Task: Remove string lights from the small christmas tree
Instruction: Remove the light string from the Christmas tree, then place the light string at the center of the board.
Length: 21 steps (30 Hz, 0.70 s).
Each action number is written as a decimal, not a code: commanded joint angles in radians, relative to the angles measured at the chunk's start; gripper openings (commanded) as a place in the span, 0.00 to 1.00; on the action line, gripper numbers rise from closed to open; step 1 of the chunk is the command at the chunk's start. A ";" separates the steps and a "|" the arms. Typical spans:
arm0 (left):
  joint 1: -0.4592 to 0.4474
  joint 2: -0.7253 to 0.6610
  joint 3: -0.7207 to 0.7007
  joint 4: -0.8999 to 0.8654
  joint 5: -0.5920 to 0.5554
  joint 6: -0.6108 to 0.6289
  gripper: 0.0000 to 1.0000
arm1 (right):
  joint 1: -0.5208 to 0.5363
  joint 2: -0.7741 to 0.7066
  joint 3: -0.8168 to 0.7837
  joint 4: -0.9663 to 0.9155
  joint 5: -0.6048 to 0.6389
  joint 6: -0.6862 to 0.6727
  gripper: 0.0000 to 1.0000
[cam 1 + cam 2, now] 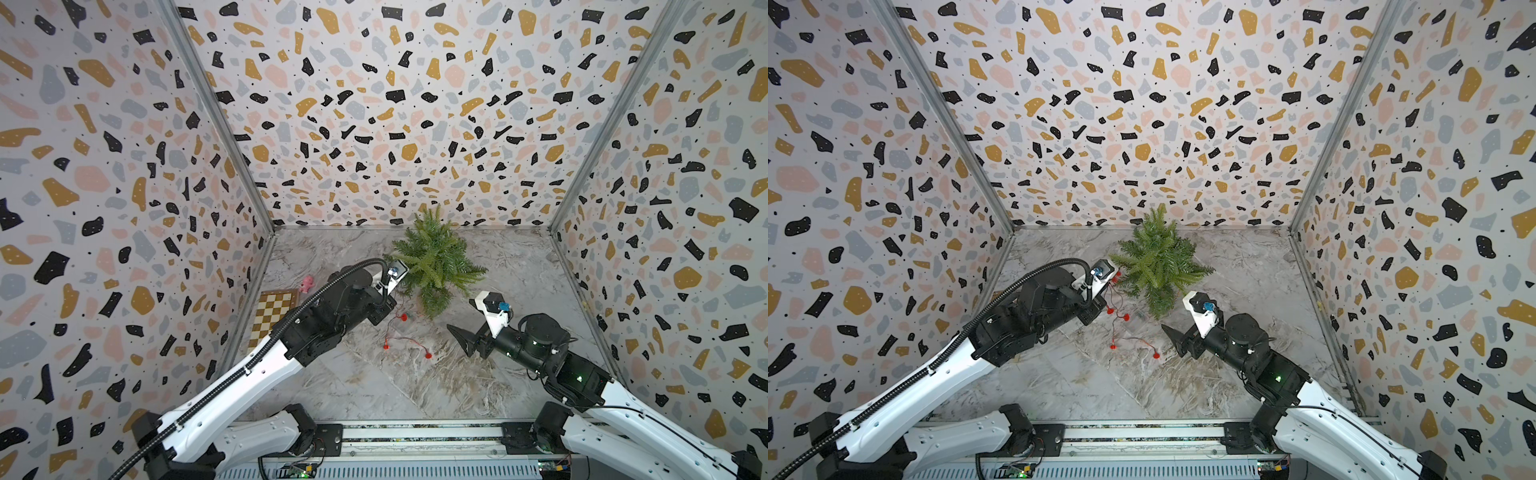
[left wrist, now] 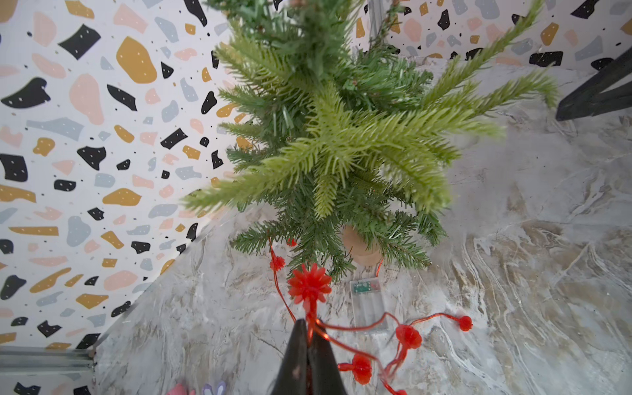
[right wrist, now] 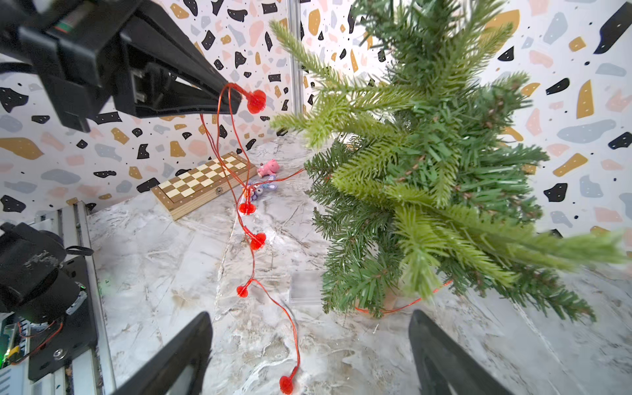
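Step in hand: unwinding is under way. Most of the string lights [image 3: 253, 239] hang free or lie on the worktop [image 1: 415, 386], but a run of wire still curls round the foot of the small christmas tree [image 1: 436, 257].
Left gripper [image 2: 309, 326]: jaws clamped on the red wire just behind a bulb, held aloft beside the lower branches.
Right gripper [image 3: 309, 316]: jaws spread wide, holding nothing, held well above the worktop near the tree.
Where the lights lie: from the left jaws the strand drops to the worktop and trails between the two arms. Its clear box [image 2: 367, 304] lies flat just beside the wooden base [image 2: 362, 246].
Next move, as a judgement: the loop at the foot must be drawn clear, probably by the open right jaws, without toppling the tree.
Right wrist view only: shows the wire arc under the branches and the left jaws' pinch from the side.
Left wrist view only: shows the box plainly.
Both top views: show both arms, but the box is hard to make out.
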 commanded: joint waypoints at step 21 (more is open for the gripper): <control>0.250 -0.046 0.019 0.035 0.259 -0.112 0.00 | 0.003 0.050 0.060 0.012 0.028 -0.024 0.89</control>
